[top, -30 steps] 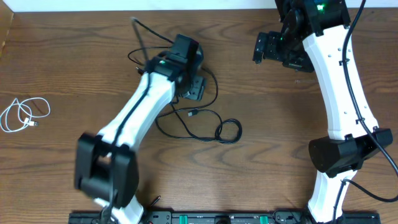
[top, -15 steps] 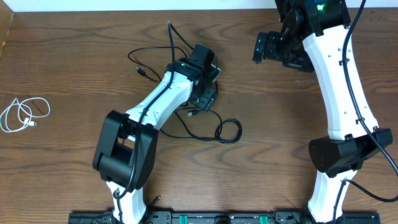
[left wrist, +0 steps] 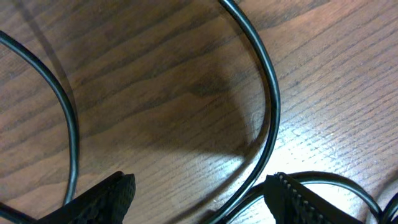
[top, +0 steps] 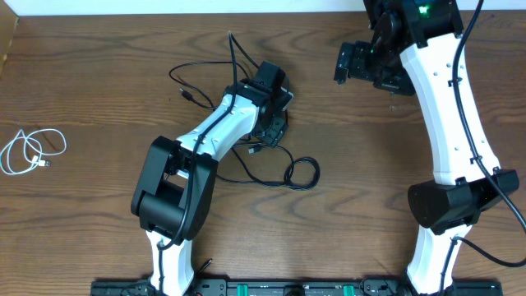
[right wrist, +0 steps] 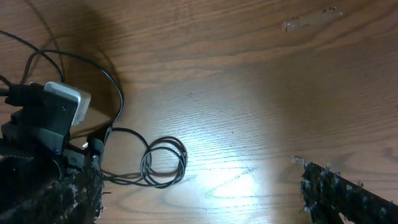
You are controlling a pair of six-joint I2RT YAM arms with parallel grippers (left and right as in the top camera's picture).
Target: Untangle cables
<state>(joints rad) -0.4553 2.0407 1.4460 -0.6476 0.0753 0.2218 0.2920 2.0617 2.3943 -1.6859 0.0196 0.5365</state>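
Note:
Several thin black cables (top: 246,168) lie tangled at the table's middle, with a small coil (top: 302,173) at their right end. A short white cable (top: 31,152) lies coiled alone at the far left. My left gripper (top: 271,130) is low over the tangle. In the left wrist view it (left wrist: 199,186) stands open, and one black cable (left wrist: 271,106) curves down between the jaws, close to the right finger (left wrist: 298,199). Another strand (left wrist: 69,127) runs outside the left finger. My right gripper (top: 349,64) hovers open at the back right. Nothing is between its fingers (right wrist: 202,186).
The table's back edge (top: 205,11) runs behind the tangle. The white right arm (top: 448,107) stands along the right side. The left arm's dark base joint (top: 168,193) is near the front. The right wrist view shows the coil (right wrist: 165,162) and the left gripper's body (right wrist: 56,109).
My left arm has swung right, and its gripper has shifted right and slightly nearer over the tangle. The right arm and the white cable have not moved.

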